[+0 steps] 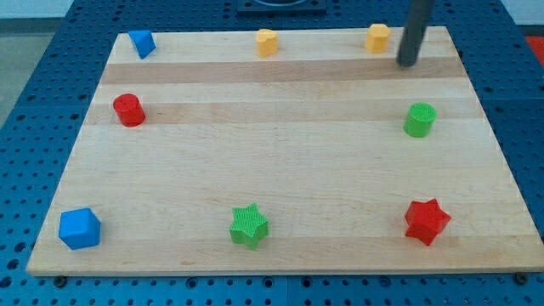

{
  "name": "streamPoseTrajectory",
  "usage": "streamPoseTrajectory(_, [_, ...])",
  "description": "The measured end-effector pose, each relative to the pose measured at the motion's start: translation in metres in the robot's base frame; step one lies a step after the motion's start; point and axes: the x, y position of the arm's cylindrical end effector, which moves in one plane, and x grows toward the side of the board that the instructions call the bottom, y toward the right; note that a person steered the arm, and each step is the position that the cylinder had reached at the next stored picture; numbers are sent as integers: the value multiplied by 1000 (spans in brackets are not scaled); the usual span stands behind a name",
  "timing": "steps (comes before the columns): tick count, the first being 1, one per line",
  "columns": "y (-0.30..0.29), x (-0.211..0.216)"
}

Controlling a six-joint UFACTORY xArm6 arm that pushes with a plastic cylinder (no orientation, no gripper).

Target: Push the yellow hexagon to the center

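**Operator:** Blue pegboard surrounds the wooden board (280, 85). No jaws on this rig to stand apart or together, just the rod; my tip (408, 62) sits just to the view's right of the yellow hexagon (378, 37), near the top right corner.

**Observer:** What worries you?

**Operator:** The hexagon hugs the top edge. My tip is beside it rather than behind it, so I judge a push from here would slide it along the edge toward the yellow heart (268, 42), or off the board, not to the center.

**Observer:** Count?

**Operator:** 8 blocks: 2 yellow, 2 blue, namely a wedge-like blue block (141, 42) and blue cube (80, 228); 2 red, a cylinder (129, 110) and star (426, 221); 2 green, a cylinder (419, 120) and star (249, 225).
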Motion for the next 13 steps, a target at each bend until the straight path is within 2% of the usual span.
streamPoseTrajectory(2, [7,-74])
streamPoseTrajectory(3, [6,-73])
streamPoseTrajectory(5, [-73,-62])
streamPoseTrajectory(6, [-79,-60])
streamPoseTrajectory(8, [-45,-73])
streamPoseTrajectory(11, [-46,-57])
streamPoseTrajectory(13, [-115,-40])
